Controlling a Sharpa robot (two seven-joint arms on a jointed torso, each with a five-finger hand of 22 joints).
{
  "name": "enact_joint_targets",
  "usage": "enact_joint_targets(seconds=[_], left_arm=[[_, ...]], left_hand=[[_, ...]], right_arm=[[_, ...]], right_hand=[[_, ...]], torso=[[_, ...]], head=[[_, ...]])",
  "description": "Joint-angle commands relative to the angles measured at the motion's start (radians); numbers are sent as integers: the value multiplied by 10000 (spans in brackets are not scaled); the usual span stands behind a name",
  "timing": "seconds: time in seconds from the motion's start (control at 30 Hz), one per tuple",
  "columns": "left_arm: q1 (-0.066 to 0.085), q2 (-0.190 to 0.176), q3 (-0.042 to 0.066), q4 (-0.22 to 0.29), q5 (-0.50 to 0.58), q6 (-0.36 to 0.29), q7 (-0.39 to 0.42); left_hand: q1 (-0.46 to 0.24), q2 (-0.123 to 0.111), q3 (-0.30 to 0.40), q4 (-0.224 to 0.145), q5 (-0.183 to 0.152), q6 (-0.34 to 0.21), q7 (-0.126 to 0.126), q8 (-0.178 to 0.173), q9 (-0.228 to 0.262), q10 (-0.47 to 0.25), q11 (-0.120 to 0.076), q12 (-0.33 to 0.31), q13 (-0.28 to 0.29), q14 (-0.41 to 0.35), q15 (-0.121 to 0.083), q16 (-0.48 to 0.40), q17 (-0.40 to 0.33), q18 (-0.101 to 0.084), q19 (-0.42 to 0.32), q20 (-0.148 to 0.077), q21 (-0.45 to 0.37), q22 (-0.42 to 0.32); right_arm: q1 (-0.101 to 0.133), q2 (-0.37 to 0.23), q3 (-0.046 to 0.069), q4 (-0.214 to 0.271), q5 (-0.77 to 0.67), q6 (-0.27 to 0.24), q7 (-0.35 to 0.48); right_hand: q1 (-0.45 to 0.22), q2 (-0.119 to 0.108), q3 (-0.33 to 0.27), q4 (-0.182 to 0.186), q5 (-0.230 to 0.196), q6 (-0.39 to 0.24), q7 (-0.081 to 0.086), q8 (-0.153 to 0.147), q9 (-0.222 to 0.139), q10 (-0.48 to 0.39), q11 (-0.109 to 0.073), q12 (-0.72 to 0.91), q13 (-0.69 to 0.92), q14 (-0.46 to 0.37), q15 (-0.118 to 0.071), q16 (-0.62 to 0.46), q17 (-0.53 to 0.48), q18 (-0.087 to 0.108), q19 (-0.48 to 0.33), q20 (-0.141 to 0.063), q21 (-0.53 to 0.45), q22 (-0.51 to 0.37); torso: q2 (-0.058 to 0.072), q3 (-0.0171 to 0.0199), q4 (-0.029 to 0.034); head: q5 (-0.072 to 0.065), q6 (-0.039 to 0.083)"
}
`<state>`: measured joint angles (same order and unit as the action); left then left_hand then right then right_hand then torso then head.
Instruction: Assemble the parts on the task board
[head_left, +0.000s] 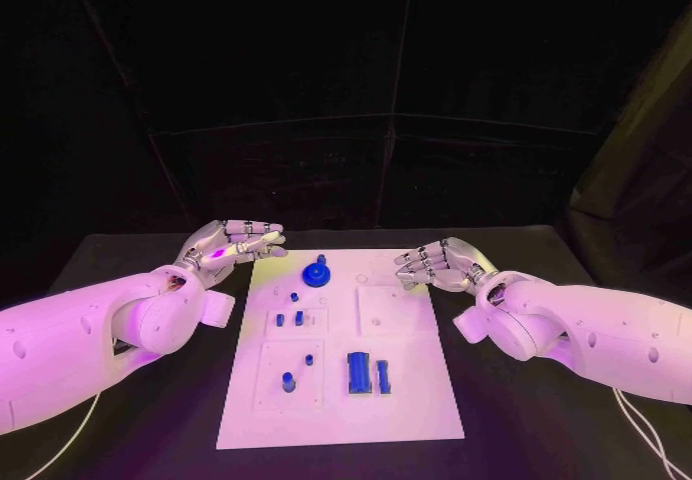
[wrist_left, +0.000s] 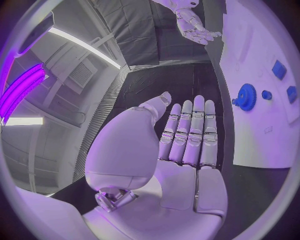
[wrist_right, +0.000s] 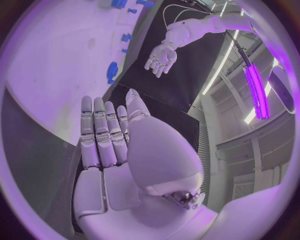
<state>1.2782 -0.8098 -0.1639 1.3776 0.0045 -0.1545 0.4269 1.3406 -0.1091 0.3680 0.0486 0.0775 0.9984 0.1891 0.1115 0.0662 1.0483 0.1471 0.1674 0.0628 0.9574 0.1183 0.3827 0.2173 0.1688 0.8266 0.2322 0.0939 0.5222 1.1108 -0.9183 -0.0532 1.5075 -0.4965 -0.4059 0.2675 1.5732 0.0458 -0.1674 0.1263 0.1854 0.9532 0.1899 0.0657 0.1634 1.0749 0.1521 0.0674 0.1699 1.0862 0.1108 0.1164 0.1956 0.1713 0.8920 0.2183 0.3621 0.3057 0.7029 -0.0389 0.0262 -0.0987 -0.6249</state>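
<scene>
The white task board (head_left: 411, 400) lies lengthwise in the middle of the black table. A blue gear-like part (head_left: 316, 271) stands near its far end, also in the left wrist view (wrist_left: 245, 97) and the right wrist view (wrist_right: 112, 71). Small blue pegs (head_left: 290, 319) sit mid-board, and two longer blue blocks (head_left: 359, 372) lie nearer me. My left hand (head_left: 231, 246) hovers at the board's far left corner, fingers straight and apart, holding nothing (wrist_left: 187, 135). My right hand (head_left: 440, 265) hovers over the board's far right side, fingers extended, empty (wrist_right: 106, 135).
A black curtain backs the table. Bare black tabletop (head_left: 130, 255) runs along both long sides of the board. A cable (head_left: 642, 430) trails from my right arm near the table's front.
</scene>
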Motion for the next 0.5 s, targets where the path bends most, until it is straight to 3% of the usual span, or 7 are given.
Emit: enact_joint_targets(seconds=[0.03, 0.07, 0.17, 0.27, 0.3, 0.37, 0.5], left_arm=[[-32, 235, 13, -360, 663, -754, 859], [-49, 375, 14, -558, 767, -888, 925], [-81, 714, 18, -1005, 930, -1160, 1032], [-105, 1025, 22, -1378, 1015, -1372, 1080], [-96, 841, 11, -1126, 511, -704, 508], [-131, 832, 37, -1077, 502, -792, 515], [-288, 793, 154, -857, 462, -1184, 545]], left_hand=[[-3, 72, -208, 25, 4, -137, 19, -180, -10, -97, 140, -318, 5, -35, 193, -862, -441, 196, -391, 246, -322, -568], [-6, 117, -310, 52, 13, -192, 27, -279, -11, -218, 195, -495, 4, -105, 285, -1222, -622, 184, -629, 325, -316, -822], [-24, 209, -577, 105, 29, -280, -86, -455, -16, -415, 365, -842, -11, -157, 439, -1879, -943, 150, -1006, 481, -331, -1321], [-19, 260, -810, 115, 28, -349, -136, -487, -20, -574, 487, -1047, -8, -210, 540, -2294, -1136, 134, -1357, 549, -326, -1699], [-4035, 1091, -1626, -486, -775, -3209, -655, -1115, -662, -3483, -104, -1674, -628, -3029, -19, -2674, -1409, -505, -3352, -323, -939, -2677], [-4627, 1091, -1778, -486, -775, -3671, -740, -1115, -662, -3984, -184, -1674, -628, -3441, -56, -2802, -2173, -504, -3727, -442, -939, -2895], [-5854, 1091, -2051, -486, -775, -4545, -895, -1115, -662, -4887, -366, -1674, -628, -4295, -217, -2943, -2173, -619, -4355, -698, -939, -3222]], right_arm=[[38, 437, 89, -720, 1634, 499, 1866], [43, 704, 151, -1133, 1802, 552, 2027], [49, 1242, 260, -2009, 2166, 664, 2339], [52, 1669, 325, -2709, 2458, 748, 2561], [31, 1434, 294, -2255, 1444, 329, 1534], [17, 1433, 300, -2192, 1521, 241, 1556], [-46, 1428, 323, -1907, 1870, -151, 1654]], right_hand=[[-188, 132, -24, -203, -65, -132, 2, -33, -231, -167, 40, -38, -464, 4, 143, -347, -410, 121, 45, 126, -468, -349], [-316, 157, -48, -330, -84, -196, -7, -28, -360, -291, 101, -23, -680, -15, 184, -482, -616, 123, 40, 181, -734, -543], [-664, 233, -107, -580, -97, -297, -23, -33, -618, -497, 209, -38, -1045, -134, 296, -540, -1031, 118, -22, 316, -1319, -960], [-971, 287, -167, -724, -65, -364, -22, -36, -788, -644, 277, -56, -1078, -240, 365, -552, -1268, 120, -52, 400, -1692, -1231], [-5299, -458, 395, -1263, -592, -3052, -586, -657, -1634, -3607, -254, -674, -1699, -3397, -119, -1164, -1956, -514, -2723, -427, -2162, -1698], [-6050, -458, 483, -1263, -676, -3515, -668, -657, -1634, -4124, -342, -674, -1699, -3899, -150, -1164, -1956, -515, -3114, -494, -2334, -1844], [-7386, -458, 635, -1263, -840, -4345, -834, -657, -1634, -5034, -505, -674, -1699, -4860, -279, -1164, -1956, -617, -3913, -729, -2515, -2013]], torso=[[-78, 22, -30], [-94, 33, -35], [-115, 55, -3], [-102, 71, 47], [-90, 41, -17], [-134, 51, -24], [-331, 97, -56]], head=[[1, 333], [13, 506], [23, 779], [30, 964], [22, 738], [50, 723], [177, 659]])
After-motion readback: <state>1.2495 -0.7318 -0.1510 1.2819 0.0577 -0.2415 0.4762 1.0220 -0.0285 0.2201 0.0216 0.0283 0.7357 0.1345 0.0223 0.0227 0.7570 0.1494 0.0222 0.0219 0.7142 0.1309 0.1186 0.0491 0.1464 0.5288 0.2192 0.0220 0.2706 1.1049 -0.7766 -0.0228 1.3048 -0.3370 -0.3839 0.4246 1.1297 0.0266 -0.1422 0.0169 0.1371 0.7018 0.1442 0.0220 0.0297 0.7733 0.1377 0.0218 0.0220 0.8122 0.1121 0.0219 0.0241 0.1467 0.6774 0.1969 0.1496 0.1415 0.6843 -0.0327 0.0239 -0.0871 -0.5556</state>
